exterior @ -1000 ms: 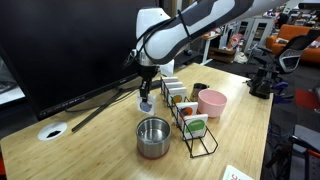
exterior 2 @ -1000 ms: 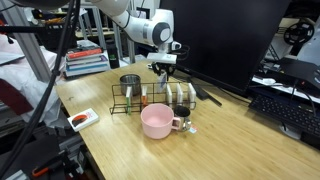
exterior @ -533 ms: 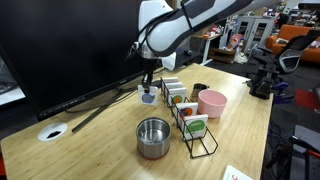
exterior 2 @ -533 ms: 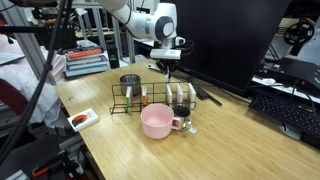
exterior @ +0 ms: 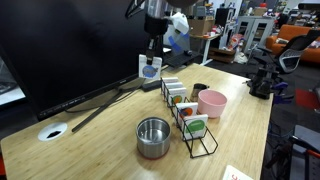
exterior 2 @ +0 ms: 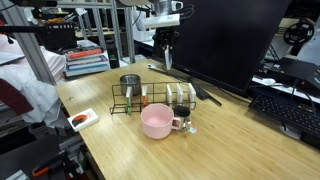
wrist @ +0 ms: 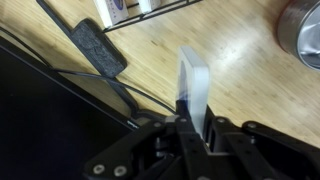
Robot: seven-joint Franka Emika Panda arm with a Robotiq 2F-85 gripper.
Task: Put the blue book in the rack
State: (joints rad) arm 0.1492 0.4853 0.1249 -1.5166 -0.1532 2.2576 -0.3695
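At the left of an exterior view, a large black monitor [exterior: 60,50] is seen standing on the pale wooden counter [exterior: 100,150]. Its grey stand foot [wrist: 98,48] is shown at the upper left of the wrist view. Toward the upper middle, the small pale blue-and-white book [exterior: 150,69] is held in the air, well above the counter. It is pinched by its upper part between the fingers of the tool [exterior: 151,60], and in the wrist view it is seen edge-on. Lower in the frame a round steel bowl [exterior: 153,137] is set. To its right the long black wire rack [exterior: 192,118] is laid out, with other small books in some slots. A pink bowl [exterior: 212,102] is placed at the right, beside the rack.

The book is judged to hang left of the rack, not above it. A thin book gripped by one edge could swivel or slip during the carry. If it is lowered tilted or misaligned, a divider or an occupied slot could be struck.
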